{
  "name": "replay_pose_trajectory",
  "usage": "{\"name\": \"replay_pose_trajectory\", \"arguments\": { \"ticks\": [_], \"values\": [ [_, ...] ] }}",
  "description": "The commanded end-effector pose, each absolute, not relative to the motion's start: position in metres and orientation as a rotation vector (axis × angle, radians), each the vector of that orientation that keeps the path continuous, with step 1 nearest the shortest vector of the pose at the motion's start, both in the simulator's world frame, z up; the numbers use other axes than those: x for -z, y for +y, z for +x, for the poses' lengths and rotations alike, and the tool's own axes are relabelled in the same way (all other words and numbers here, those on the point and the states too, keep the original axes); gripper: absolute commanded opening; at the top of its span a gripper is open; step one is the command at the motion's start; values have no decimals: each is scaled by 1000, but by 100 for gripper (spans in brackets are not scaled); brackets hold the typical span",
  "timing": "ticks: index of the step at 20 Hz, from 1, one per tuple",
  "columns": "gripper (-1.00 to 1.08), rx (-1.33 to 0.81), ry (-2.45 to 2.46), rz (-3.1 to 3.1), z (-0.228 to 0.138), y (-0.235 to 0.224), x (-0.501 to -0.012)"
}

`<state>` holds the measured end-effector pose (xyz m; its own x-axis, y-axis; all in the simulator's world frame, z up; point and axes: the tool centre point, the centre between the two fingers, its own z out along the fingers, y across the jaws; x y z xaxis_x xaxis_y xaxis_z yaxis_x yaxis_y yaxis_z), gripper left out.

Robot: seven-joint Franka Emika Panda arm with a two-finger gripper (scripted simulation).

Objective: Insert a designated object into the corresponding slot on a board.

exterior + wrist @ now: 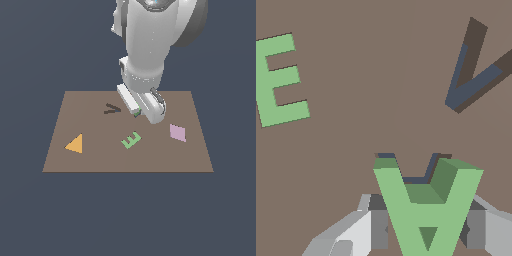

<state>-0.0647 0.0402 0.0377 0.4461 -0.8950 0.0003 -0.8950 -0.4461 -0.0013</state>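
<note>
arm (150,45): reaching steeply down, wrist hanging low over the board
gripper (426,230): pointing downward, fingers (378,227) pressing both sides of the green A block

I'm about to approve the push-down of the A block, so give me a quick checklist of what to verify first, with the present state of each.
1. End effector holds the A block: ok, a finger sits against each side.
2. Block over the right slot: ok, dark recess edges show just behind the A, apart from the V recess.
3. Block fully seated in the slot: not ok, it stands above the board.
4. Exact alignment of the outlines: cannot tell, the block hides most of the slot.
5. Green E clear of the slot: ok.
</note>
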Motion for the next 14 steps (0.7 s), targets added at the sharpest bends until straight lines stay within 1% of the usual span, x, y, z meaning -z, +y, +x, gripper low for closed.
{"name": "replay_pose_trajectory", "arguments": {
  "ticks": [1, 4, 5, 14],
  "values": [
    [-100, 0, 1652, -2671, -64, 40, -33],
    [-100, 0, 1651, -2672, -64, 40, -30],
    [100, 0, 1651, -2672, -64, 40, -30],
    [100, 0, 1651, -2672, -64, 40, -30]
  ]
}}
